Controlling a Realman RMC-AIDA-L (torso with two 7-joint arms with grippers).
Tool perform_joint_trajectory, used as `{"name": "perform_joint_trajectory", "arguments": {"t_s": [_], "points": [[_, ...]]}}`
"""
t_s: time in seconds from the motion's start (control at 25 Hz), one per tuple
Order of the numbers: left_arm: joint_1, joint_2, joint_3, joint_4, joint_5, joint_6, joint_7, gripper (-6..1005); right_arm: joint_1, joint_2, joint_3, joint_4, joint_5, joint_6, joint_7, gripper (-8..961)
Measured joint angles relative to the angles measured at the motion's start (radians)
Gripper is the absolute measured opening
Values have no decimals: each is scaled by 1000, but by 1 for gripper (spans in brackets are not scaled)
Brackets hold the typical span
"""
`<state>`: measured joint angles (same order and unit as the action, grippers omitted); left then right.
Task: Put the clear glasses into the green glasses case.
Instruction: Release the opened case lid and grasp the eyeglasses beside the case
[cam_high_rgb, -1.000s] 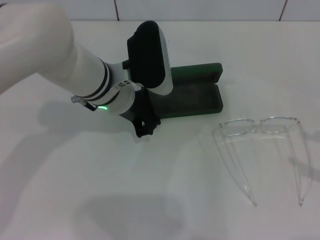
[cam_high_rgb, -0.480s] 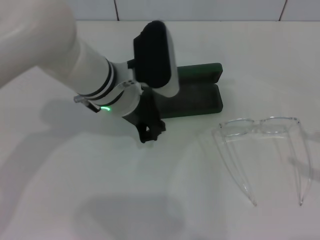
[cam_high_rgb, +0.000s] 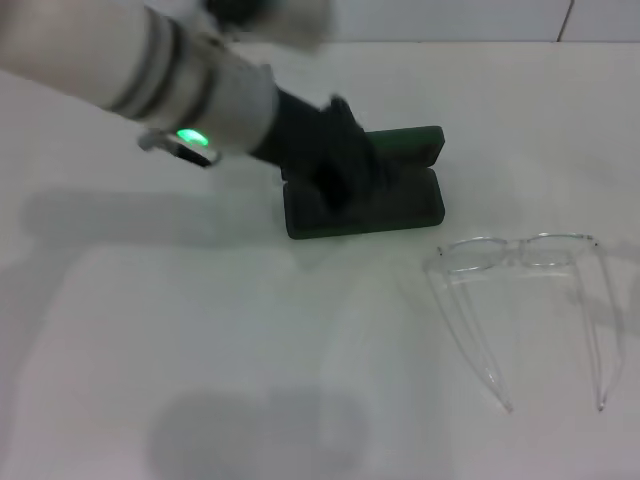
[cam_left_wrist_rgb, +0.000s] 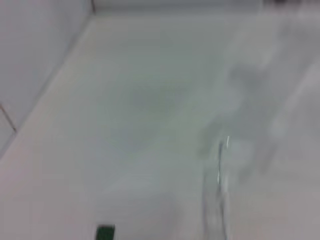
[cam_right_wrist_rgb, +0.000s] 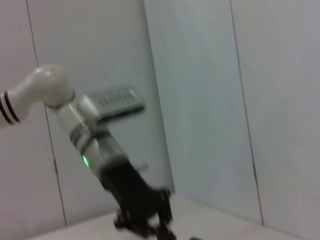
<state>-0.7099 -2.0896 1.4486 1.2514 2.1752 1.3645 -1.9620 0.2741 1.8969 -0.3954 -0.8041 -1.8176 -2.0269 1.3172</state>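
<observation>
Our left gripper (cam_high_rgb: 335, 165) hangs blurred over the open green glasses case (cam_high_rgb: 400, 205) near the table's (cam_high_rgb: 150, 350) far edge; we cannot tell how its fingers stand. The clear glasses (cam_high_rgb: 525, 265) lie unfolded toward the right edge, close to the case. We could knock the case askew. Since a second ago the arm has swung up and rightward.
</observation>
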Motion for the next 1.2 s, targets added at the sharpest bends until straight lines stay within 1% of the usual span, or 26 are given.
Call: {"name": "perform_joint_trajectory", "arguments": {"t_s": [0.08,0.16,0.2,0.24,0.28,0.36,0.4,0.44,0.48,0.52,0.6,0.68,0.8,0.88,0.96,1.08,1.2], "points": [[16,2,-127,-11,-97,80,48,38,15,2,-37,-74,-23,23,76,754],[35,5,-233,-32,-197,161,98,38,42,7,-104,-166,-80,60,183,754],[45,10,-311,-64,-293,242,143,38,56,8,-135,-194,-106,72,227,753],[51,13,-357,-86,-353,291,169,38,74,9,-166,-222,-130,80,262,752],[59,21,-419,-124,-426,355,198,39,90,11,-193,-243,-145,85,287,752],[82,39,-481,-166,-506,417,217,39,136,13,-240,-282,-165,87,331,750],[98,47,-490,-174,-520,428,220,39,151,13,-255,-293,-168,89,345,730],[98,47,-490,-174,-520,428,220,39,181,11,-285,-312,-183,95,376,709],[118,55,-498,-178,-530,434,224,39,208,6,-314,-325,-203,101,402,688],[161,59,-499,-183,-534,438,240,39,236,1,-346,-335,-232,106,424,668],[190,58,-500,-191,-539,439,258,39,303,-9,-432,-354,-325,116,482,627],[210,56,-501,-206,-541,441,276,44,377,-12,-524,-367,-429,122,538,605],[224,54,-501,-238,-534,441,313,60,471,1,-603,-371,-533,123,580,572],[224,54,-502,-259,-532,441,341,70,537,16,-646,-371,-604,122,589,566],[222,56,-506,-291,-536,438,366,134,589,31,-683,-359,-672,122,590,560],[215,53,-523,-331,-538,437,392,231,629,42,-744,-338,-720,134,585,550],[217,44,-530,-357,-541,434,422,231,638,50,-823,-322,-727,188,581,539]]}}
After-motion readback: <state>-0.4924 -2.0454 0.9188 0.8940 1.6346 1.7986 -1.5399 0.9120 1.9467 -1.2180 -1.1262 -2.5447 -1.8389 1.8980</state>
